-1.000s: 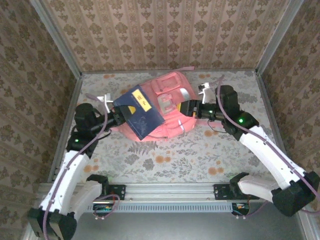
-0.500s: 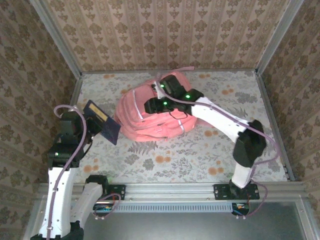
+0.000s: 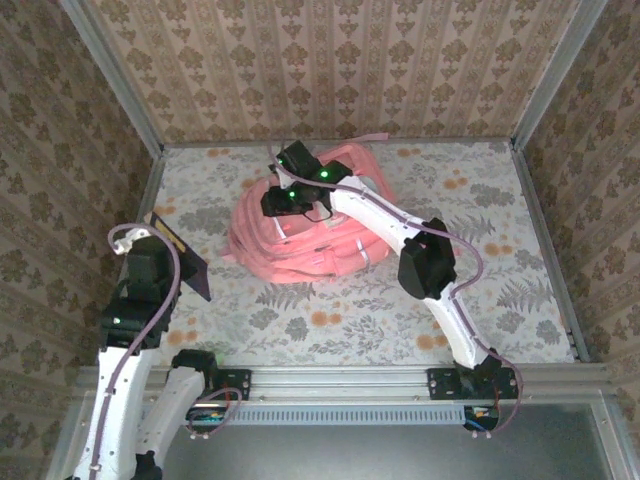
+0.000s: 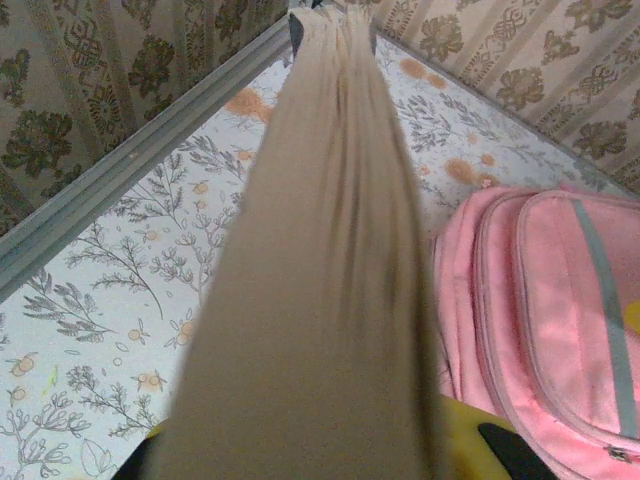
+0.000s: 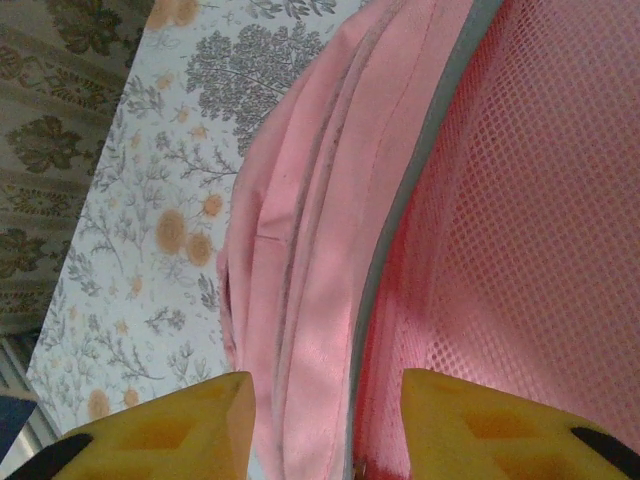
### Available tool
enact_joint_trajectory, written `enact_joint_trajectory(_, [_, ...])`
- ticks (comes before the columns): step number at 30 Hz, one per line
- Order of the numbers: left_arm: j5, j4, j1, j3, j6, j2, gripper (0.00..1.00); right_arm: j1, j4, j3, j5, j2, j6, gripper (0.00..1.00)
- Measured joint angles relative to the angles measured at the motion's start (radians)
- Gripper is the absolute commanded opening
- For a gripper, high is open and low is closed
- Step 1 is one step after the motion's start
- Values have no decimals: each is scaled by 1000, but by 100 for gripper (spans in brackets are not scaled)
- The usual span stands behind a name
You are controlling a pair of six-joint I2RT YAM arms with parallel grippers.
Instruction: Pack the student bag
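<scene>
The pink student bag (image 3: 300, 250) lies in the middle of the floral table. My right arm reaches over it, and the right gripper (image 3: 268, 203) sits at the bag's upper left edge. In the right wrist view the yellow fingertips (image 5: 180, 425) stand apart, one on each side of a grey-piped fold of the bag (image 5: 320, 200), next to pink mesh. At the table's left, away from the bag, my left gripper (image 3: 160, 257) is shut on a dark blue book (image 3: 185, 265). The book's tan page edge (image 4: 320, 250) runs up the left wrist view, with the bag (image 4: 560, 300) to its right.
A metal frame rail (image 3: 135, 130) and patterned walls close in the table on the left, back and right. Bare floral tabletop (image 3: 400, 320) lies in front of the bag. A pink strap (image 3: 360, 137) trails toward the back wall.
The left arm drew the book back from over the bag to the table's left. The right arm swung across the bag to its upper left edge, and its jaws narrowed.
</scene>
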Motion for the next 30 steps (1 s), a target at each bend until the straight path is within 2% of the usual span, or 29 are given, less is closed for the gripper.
enact_joint_trajectory(7, [-4,26,-14,-3,24,-4,0,11,-50,97,-24,71,24,35])
enact_joint_trajectory(16, [-5,48,-14,-14,25,-5,0,26,-72,153,-40,143,49,33])
enact_joint_trajectory(18, [-5,48,-14,-17,25,-5,0,26,-77,159,-40,158,54,25])
enact_joint_trajectory(22, [-5,48,-14,-20,25,-5,0,26,-96,200,-51,194,78,0])
enact_joint_trajectory(30, [-5,51,-14,-24,25,-4,0,12,-148,277,-66,201,71,0])
